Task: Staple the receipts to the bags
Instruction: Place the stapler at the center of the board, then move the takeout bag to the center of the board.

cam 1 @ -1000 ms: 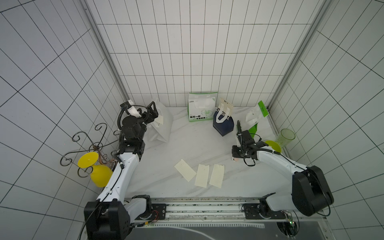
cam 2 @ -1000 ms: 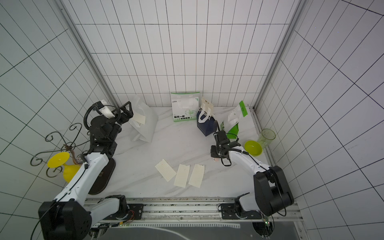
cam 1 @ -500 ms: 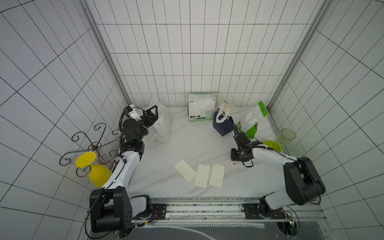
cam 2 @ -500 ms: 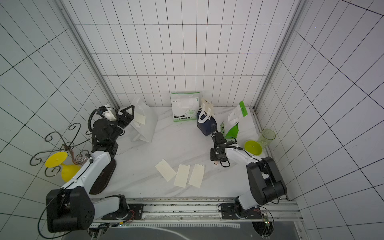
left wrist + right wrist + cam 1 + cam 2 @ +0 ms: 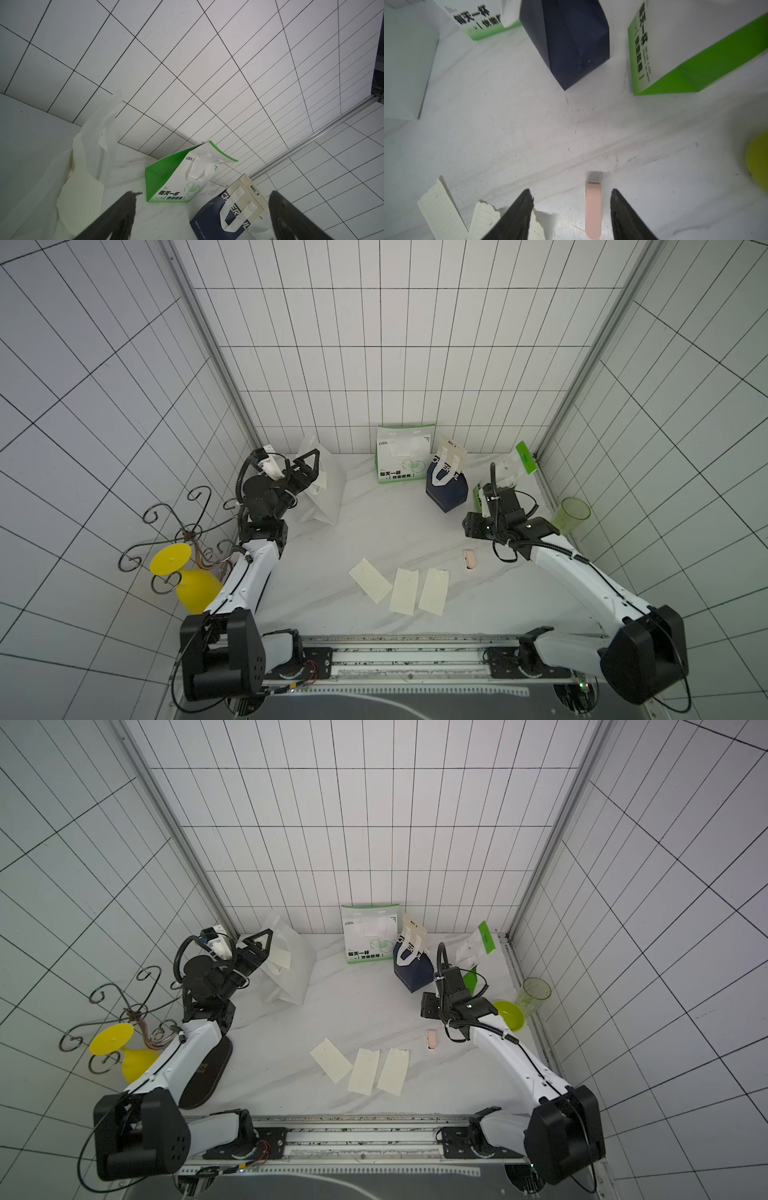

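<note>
The right pincer [image 5: 570, 191] is partly open, holding nothing, the pink stapler [image 5: 593, 209] lying on the bench [image 5: 529, 135] between its jaws at lower centre, probably placed for an easy grab; the left pincer [image 5: 202, 193] gapes empty toward the bags [image 5: 178, 182]; 3 receipts [image 5: 404, 591] lie loose, lower centre in a top view

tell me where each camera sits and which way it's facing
Both top views: high over the rail end, looking down at the table; both arms whole.
Left wrist: on the left arm, looking across at the back wall, white bag, green bag and navy bag; left jaws' tips, wide apart.
Right wrist: on the right arm, looking down at the stapler lying between the right jaws' tips, untouched; receipts beside.
Shared: both wrist views show the navy bag and green bag.
</note>
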Motion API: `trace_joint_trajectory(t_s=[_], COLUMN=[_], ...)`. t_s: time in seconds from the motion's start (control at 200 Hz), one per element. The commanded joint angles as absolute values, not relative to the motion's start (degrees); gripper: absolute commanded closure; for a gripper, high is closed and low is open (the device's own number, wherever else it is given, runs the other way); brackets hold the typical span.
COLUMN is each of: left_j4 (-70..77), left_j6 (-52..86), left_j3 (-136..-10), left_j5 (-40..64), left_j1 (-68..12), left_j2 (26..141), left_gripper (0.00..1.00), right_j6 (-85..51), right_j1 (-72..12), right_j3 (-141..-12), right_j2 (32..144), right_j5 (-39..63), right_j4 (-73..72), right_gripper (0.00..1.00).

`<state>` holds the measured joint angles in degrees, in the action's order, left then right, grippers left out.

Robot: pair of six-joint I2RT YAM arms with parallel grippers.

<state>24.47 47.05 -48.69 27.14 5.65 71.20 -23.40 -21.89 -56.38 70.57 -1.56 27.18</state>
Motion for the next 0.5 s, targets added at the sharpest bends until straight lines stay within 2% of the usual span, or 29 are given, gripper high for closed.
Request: trace_joint_trajectory(t_s=[0.0, 0.15, 0.31, 0.495], left_j4=[23.9, 18.5, 6.4, 3.0], left_j6=[43.3, 33.7, 18.0, 7.9], left_j3=[-51.9, -56.0, -67.0, -80.1], left_j5=[30.0, 28.9, 19.3, 16.9], left_j1=[4.0, -3.0, -14.6, -16.6], left_j2=[69.1, 68.1, 74.3, 87.8], left_gripper=[0.02, 0.02, 0.02, 0.04], right_j6=[-23.0, -23.0, -22.8, -24.4], right_j1=[-22.9, -25.5, -29.0, -29.9], right_j3=[-62.6, -60.5, -56.7, -50.5], right_j2=[70.1, 69.2, 68.6, 66.7], right_j5=[-2.8, -3.2, -3.7, -0.8], right_j4=[24.2, 20.0, 15.8, 9.8], right_gripper=[0.40, 0.40, 0.40, 0.40])
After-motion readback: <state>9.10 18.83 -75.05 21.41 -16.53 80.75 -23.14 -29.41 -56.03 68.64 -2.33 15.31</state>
